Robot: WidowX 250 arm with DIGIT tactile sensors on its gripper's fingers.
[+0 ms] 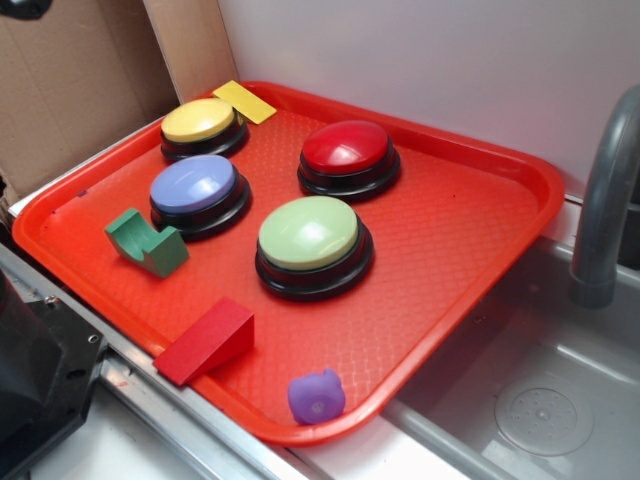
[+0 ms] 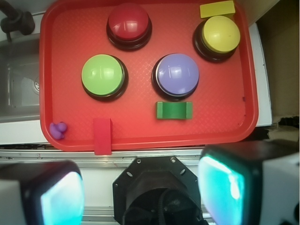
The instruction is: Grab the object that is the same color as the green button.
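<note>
On tray [image 1: 520, 215]: four buttons; one green block [image 1: 146, 242].

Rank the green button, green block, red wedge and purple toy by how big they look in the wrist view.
1. Green button, clearly largest.
2. Green block and red wedge: they look about alike, so I won't rank them.
3. Purple toy, smallest.
</note>
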